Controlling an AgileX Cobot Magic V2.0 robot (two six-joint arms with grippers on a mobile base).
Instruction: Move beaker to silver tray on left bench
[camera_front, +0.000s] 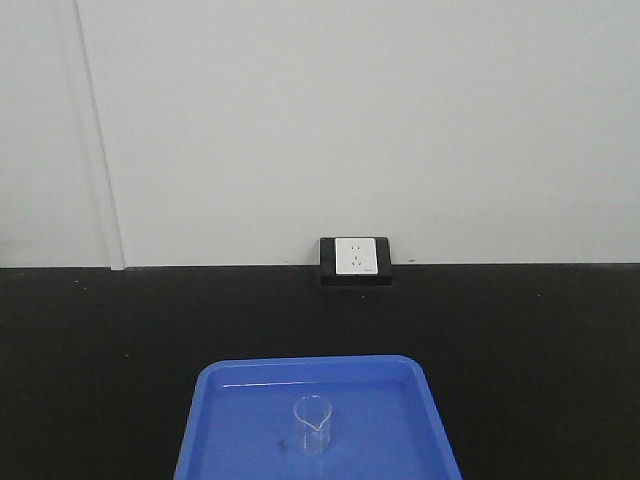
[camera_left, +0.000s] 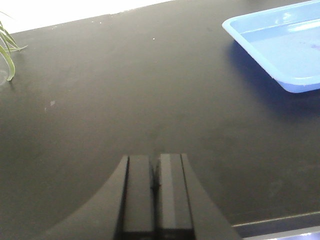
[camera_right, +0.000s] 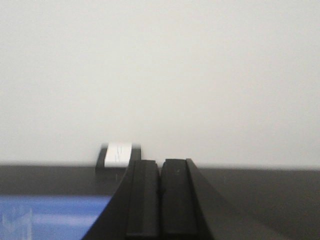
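No legible text, beaker (camera_front: 312, 425) markings indiscernible, wall socket (camera_front: 355, 256) mark too small

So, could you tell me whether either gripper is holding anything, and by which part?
Nothing: the left gripper and right gripper are shut empty; the beaker stands in the blue tray.

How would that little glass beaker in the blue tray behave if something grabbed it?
The beaker looks like thin clear glass, so probably fragile and slippery to squeeze. It appears empty and small, so likely light. Standing upright on the smooth blue tray, it might slide or tip if nudged.
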